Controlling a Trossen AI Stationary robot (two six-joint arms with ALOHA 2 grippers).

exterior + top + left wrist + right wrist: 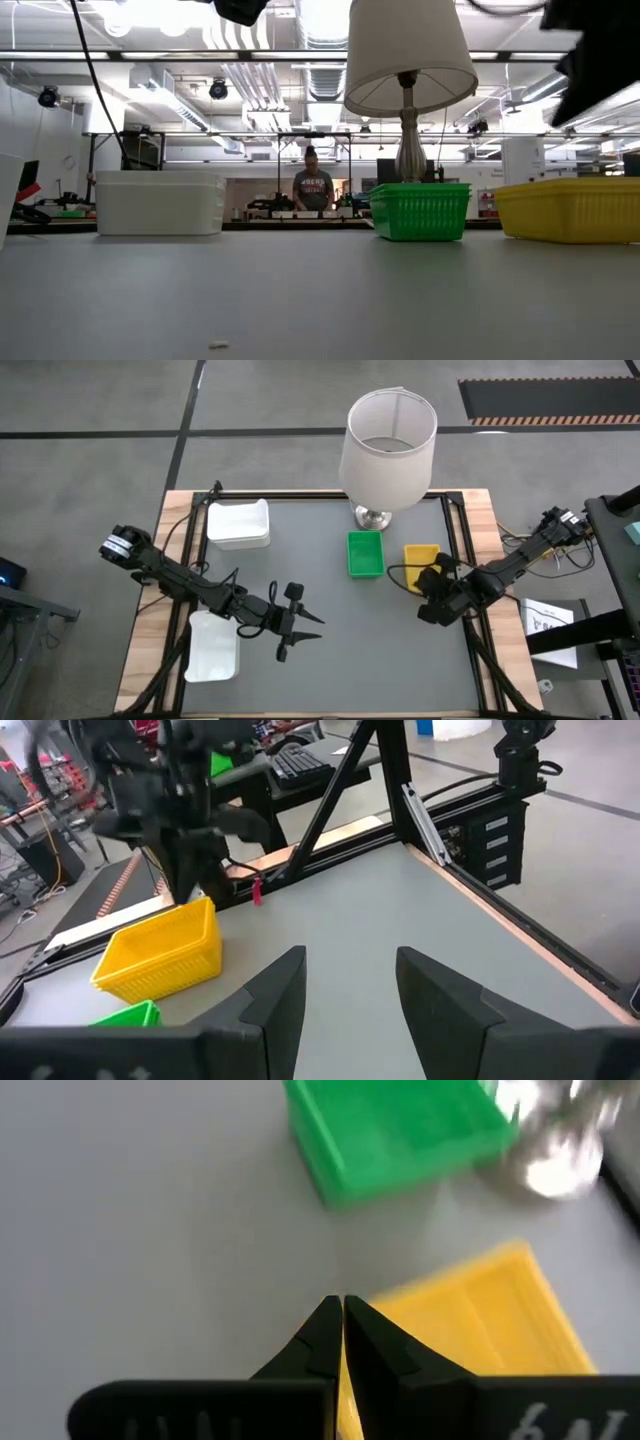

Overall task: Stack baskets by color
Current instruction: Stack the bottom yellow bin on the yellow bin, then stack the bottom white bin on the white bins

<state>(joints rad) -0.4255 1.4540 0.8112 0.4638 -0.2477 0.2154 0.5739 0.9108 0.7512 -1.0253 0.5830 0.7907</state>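
Note:
Two white baskets rest on the table's left side, one far and one near. A green basket and a yellow basket stand side by side right of centre. My left gripper hovers open over the bare middle of the table and points toward the table's right side. My right gripper is shut and tilts down over the near left rim of the yellow basket. It hangs above the basket, and the green basket lies beyond it.
A tall lamp with a white shade stands at the far edge, its metal base just behind the green basket. A black frame rail runs along the table's sides. A person stands far off in the room.

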